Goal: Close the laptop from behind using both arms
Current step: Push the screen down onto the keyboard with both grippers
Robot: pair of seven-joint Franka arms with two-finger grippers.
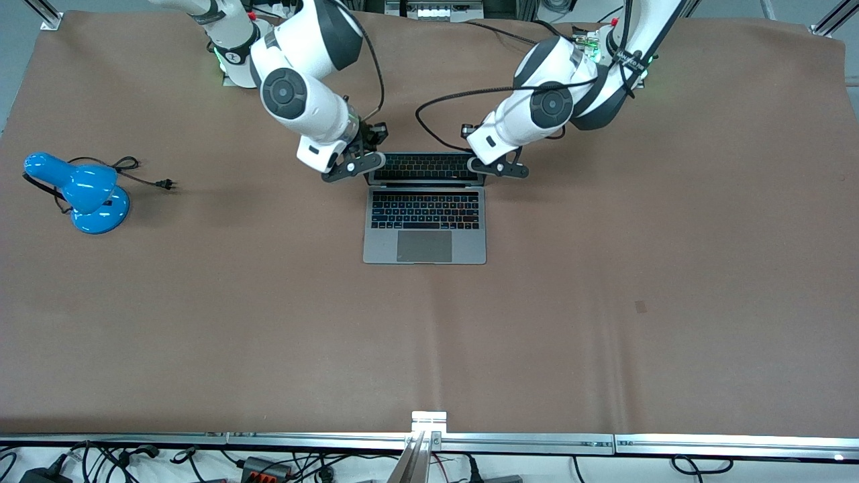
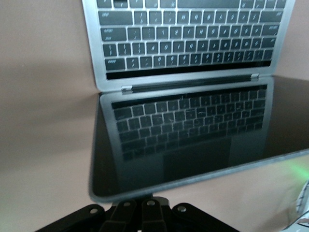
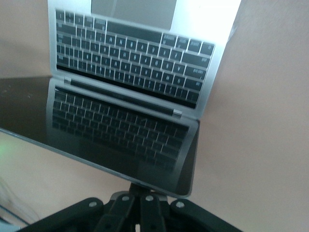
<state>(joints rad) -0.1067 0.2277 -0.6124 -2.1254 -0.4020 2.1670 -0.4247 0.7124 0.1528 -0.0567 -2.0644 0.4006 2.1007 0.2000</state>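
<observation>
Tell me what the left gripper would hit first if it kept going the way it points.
Most likely the laptop: the left gripper sits at the top edge of its raised screen, nearest the left arm's end. Whether they already touch is unclear.

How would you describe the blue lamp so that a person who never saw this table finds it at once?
Start from the brown table and go to the right arm's end of it, away from the open laptop in the middle. There sits the blue lamp, alone, with a thin black cord and plug lying beside it. It is the only brightly coloured thing on the table.
</observation>
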